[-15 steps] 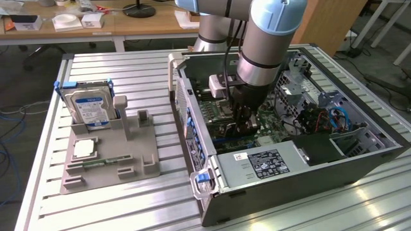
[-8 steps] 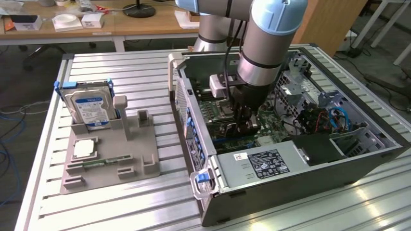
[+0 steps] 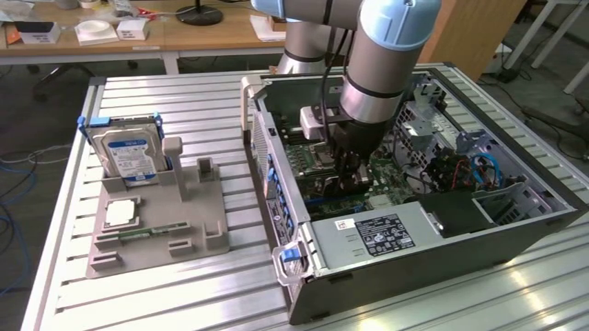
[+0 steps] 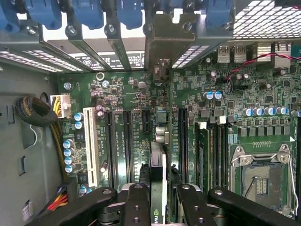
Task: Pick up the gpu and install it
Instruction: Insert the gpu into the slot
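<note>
In the wrist view the gpu (image 4: 157, 162) runs edge-on like a thin blade between my fingers (image 4: 137, 202). My gripper (image 4: 159, 195) is shut on it. Its pale metal bracket (image 4: 164, 44) stands at the case's rear wall, among the blue slot latches (image 4: 129, 12). The card hangs over the green motherboard (image 4: 122, 94), in line between two long black slots (image 4: 127, 146). I cannot tell whether its edge touches a slot. In the exterior view my gripper (image 3: 354, 172) reaches down into the open computer case (image 3: 414, 255), over the motherboard.
An empty processor socket (image 4: 261, 179) and memory sticks (image 4: 202, 155) lie beside the card. A white slot (image 4: 92, 150) and a cable bundle (image 4: 35, 110) lie on its other side. On the exterior view's left, a grey holder (image 3: 198, 227) carries a silver hard drive (image 3: 134, 155) and a small green stick (image 3: 147, 231).
</note>
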`<state>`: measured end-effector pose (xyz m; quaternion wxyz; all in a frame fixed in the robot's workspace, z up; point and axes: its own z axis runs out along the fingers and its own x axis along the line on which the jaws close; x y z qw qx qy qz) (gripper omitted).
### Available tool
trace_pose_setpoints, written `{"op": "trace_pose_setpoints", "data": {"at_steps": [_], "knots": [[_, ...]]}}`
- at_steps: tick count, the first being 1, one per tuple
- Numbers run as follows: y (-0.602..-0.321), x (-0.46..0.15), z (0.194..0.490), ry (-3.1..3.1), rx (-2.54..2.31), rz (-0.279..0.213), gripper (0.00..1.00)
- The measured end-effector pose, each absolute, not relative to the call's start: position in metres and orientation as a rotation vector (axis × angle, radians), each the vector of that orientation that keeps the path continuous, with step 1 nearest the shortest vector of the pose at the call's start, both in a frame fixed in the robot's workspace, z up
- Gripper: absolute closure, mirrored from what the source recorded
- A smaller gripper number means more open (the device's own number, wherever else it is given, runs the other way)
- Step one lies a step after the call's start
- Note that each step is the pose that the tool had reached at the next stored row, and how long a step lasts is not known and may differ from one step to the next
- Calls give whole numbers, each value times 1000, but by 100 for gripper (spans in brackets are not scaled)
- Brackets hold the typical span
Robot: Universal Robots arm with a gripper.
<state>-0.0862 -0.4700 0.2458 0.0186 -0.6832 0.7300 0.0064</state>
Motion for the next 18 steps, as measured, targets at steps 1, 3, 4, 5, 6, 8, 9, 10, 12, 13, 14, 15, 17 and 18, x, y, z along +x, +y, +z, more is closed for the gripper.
{"op": "trace_pose_setpoints", "data": {"at_steps": [1,3,4,5,6,8,9,10,12,13,14,15,17,18], "knots": [[-470,-87,246,2266,-2121,20,73],[-470,-88,246,2267,-2121,20,73],[-470,-88,246,2267,-2120,20,73],[-470,-88,246,2268,-2120,20,73],[-470,-88,246,2268,-2119,20,73],[-470,-88,246,2269,-2119,20,73],[-470,-88,246,2269,-2118,20,73],[-470,-88,246,2269,-2118,20,73],[-469,-88,245,2269,-2118,20,73],[-469,-88,245,2269,-2118,20,73],[-468,-88,245,2269,-2118,20,73],[-468,-88,245,2269,-2118,20,73],[-468,-89,244,2269,-2119,20,73],[-468,-89,244,2267,-2120,20,73]]}}
